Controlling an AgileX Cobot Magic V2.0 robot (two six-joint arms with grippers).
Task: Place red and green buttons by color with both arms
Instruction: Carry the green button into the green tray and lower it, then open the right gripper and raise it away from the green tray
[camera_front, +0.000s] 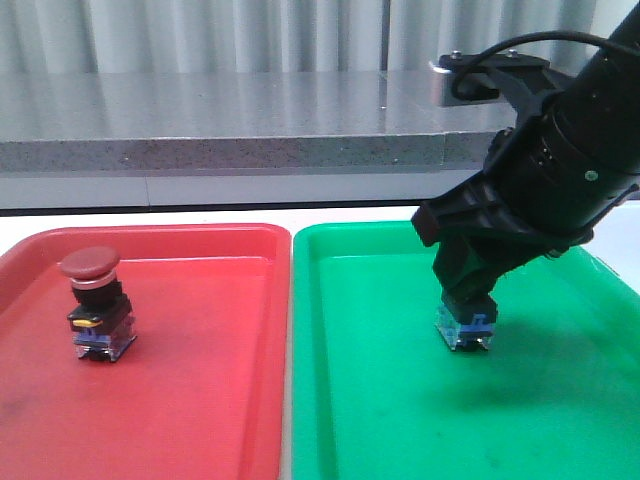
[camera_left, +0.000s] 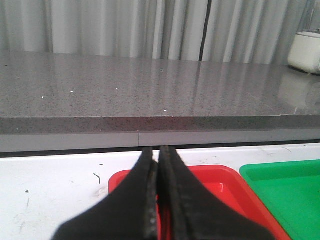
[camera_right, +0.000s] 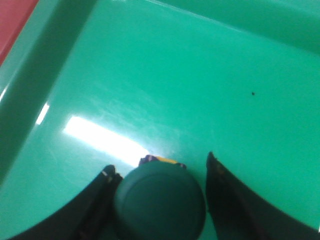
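The red button (camera_front: 95, 305) stands upright on the floor of the red tray (camera_front: 200, 400), toward that tray's left side and well apart from the rim it shares with the green tray (camera_front: 400, 420); the two trays lie side by side, touching or nearly so, on the white counter (camera_left: 55, 185), the red one toward the counter's left edge and the green one toward its right. The green button (camera_right: 160, 200) sits in the green tray under the right gripper (camera_front: 467, 300), only its blue-clear base showing below the black fingers in the front view. From the right wrist, the dark green cap lies between the two fingers, the one (camera_right: 100, 192) touching it or nearly so, the other (camera_right: 225, 195) standing off with a gap (so whether it is gripped or let go, I cannot tell). The left gripper (camera_left: 159, 200) is clenched on nothing, its fingers pressed together, held level well short of the red tray's far rim, out of the front view.
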